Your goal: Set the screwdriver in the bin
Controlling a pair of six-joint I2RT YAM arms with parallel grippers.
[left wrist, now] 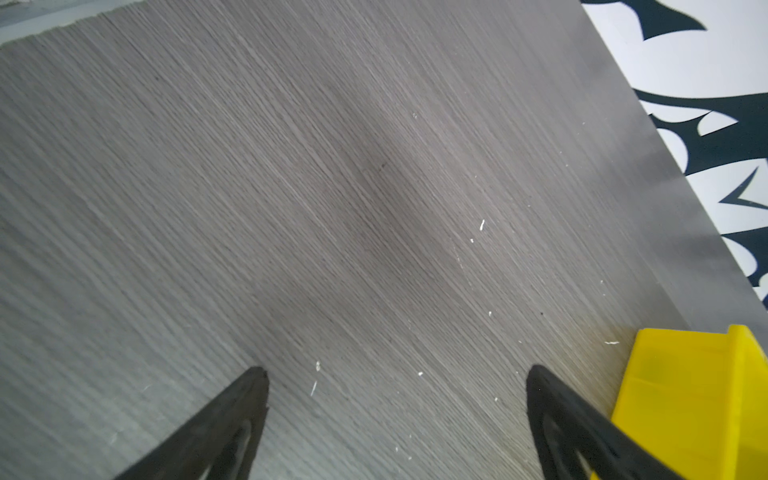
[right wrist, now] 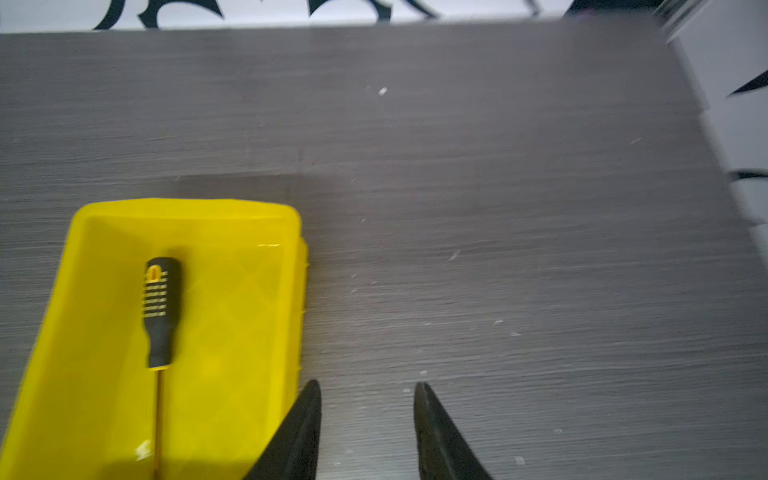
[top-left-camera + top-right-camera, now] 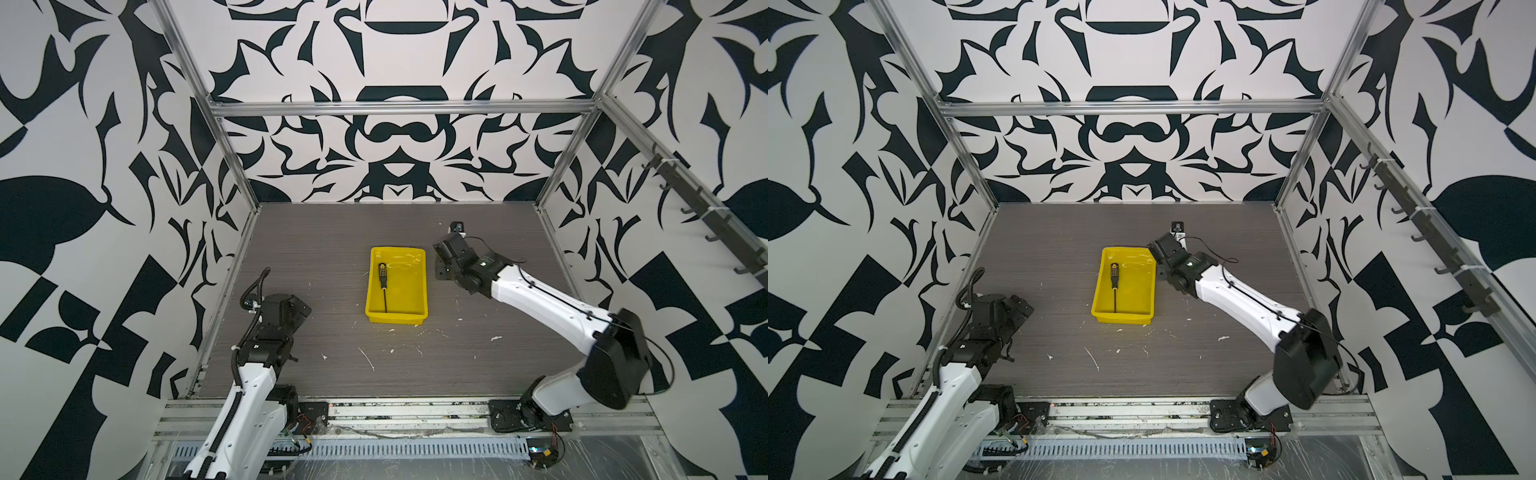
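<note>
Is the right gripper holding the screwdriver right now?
No, the right gripper is open over bare table while the screwdriver lies in the bin.

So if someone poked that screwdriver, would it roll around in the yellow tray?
Probably a little. The screwdriver has a rounded handle, so it could roll sideways. The bin's inside looks glossy, so it may slide too. The walls should likely stop it; it looks stiff, not bendy.

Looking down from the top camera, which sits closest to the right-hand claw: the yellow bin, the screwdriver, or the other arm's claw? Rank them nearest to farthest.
From the right gripper, in a top view:
1. The bin, its wall just beside the gripper, toward the middle.
2. The screwdriver, lying inside the bin along its far side from that gripper.
3. The left gripper, across the table on the left.
</note>
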